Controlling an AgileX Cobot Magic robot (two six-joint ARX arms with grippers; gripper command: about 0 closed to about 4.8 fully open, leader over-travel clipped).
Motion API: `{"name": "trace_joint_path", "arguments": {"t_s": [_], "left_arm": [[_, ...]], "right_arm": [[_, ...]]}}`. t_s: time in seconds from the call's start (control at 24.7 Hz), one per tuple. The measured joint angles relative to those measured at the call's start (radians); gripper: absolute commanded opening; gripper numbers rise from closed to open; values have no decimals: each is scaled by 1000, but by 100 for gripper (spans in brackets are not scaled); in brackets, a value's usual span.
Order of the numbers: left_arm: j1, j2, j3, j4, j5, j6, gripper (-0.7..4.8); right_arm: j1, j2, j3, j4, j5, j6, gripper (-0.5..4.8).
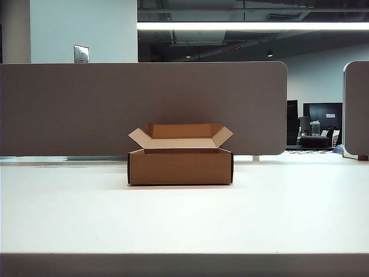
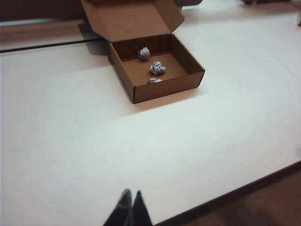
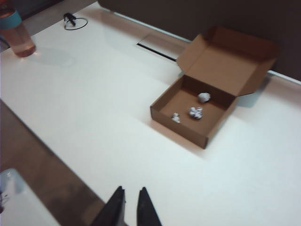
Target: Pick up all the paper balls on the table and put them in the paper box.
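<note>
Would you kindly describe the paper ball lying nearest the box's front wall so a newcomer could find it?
On the table stands the open paper box. Of three paper balls inside, this one lies against the wall opposite the raised lid, the lowest and flattest; the others sit farther back.

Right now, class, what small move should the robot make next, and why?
Probably none beyond resting both arms: all three paper balls lie inside the paper box, no ball shows on the table, and the left gripper and right gripper hang empty above the table's near edge.
</note>
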Motion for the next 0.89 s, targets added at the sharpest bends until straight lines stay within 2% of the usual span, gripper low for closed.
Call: {"name": "trace_joint_path", "arguments": {"t_s": [0.16, 0.28, 0.41, 0.61, 0.73, 0.89], "left_arm": [[0, 17, -34, 68, -2, -1, -4], [0, 18, -59, 142, -72, -15, -4], [0, 1, -112, 220, -152, -23, -4], [0, -58, -284, 413, -145, -22, -4], [0, -110, -441, 569, -134, -22, -4], [0, -145, -548, 694, -103, -22, -4]], "right_arm": [[0, -122, -81, -4, 114, 0, 49], [0, -219, -155, -7, 199, 0, 49], [0, -301, -241, 10, 227, 0, 49], [0, -457, -542, 234, 245, 0, 49], [0, -594, -831, 422, 246, -1, 49], [0, -705, -1097, 617, 247, -13, 48]]}}
